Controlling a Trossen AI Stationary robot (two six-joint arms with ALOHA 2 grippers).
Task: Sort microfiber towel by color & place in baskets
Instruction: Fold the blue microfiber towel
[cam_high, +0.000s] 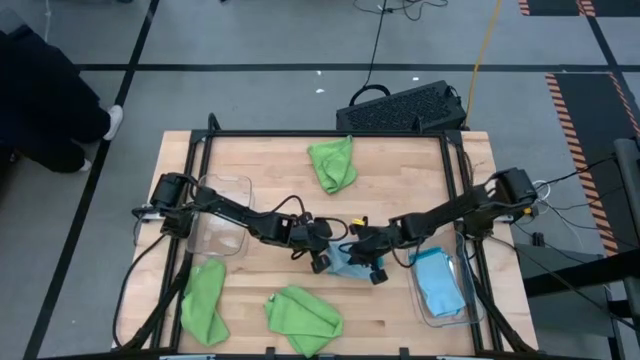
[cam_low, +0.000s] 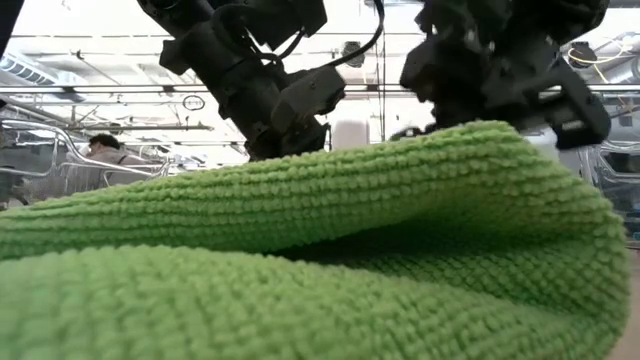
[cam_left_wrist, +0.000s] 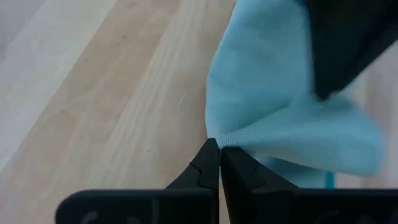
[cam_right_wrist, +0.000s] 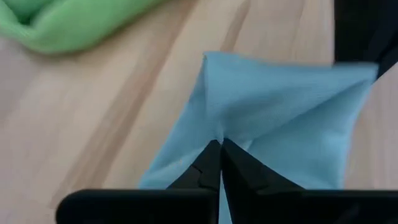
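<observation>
A light blue towel (cam_high: 348, 262) hangs between my two grippers over the table's middle. My left gripper (cam_high: 322, 262) is shut on its left side, my right gripper (cam_high: 376, 270) shut on its right side. Another blue towel (cam_high: 438, 283) lies in the right clear basket (cam_high: 428, 305). The left clear basket (cam_high: 230, 190) holds nothing that I can see. Green towels lie flat on the table: one at the far middle (cam_high: 332, 163), one near left (cam_high: 204, 301), one near middle (cam_high: 303, 317); the last fills the low view (cam_low: 300, 250). My left gripper pinches a gathered point of the blue towel (cam_left_wrist: 219, 140) between its two fingertips (cam_left_wrist: 208, 158). The cloth fans out from the tips, lifted above the wood. My right gripper pinches another gathered point of the same towel (cam_right_wrist: 219, 134) between its fingertips (cam_right_wrist: 211, 155). The cloth spreads away from the tips in folds, raised off the table.
A black perforated crate (cam_high: 405, 107) stands beyond the table's far edge. A black frame rail (cam_high: 330, 134) runs around the tabletop. Bare wood lies between the far green towel and the arms. A person shows far off in the room (cam_low: 100, 150).
</observation>
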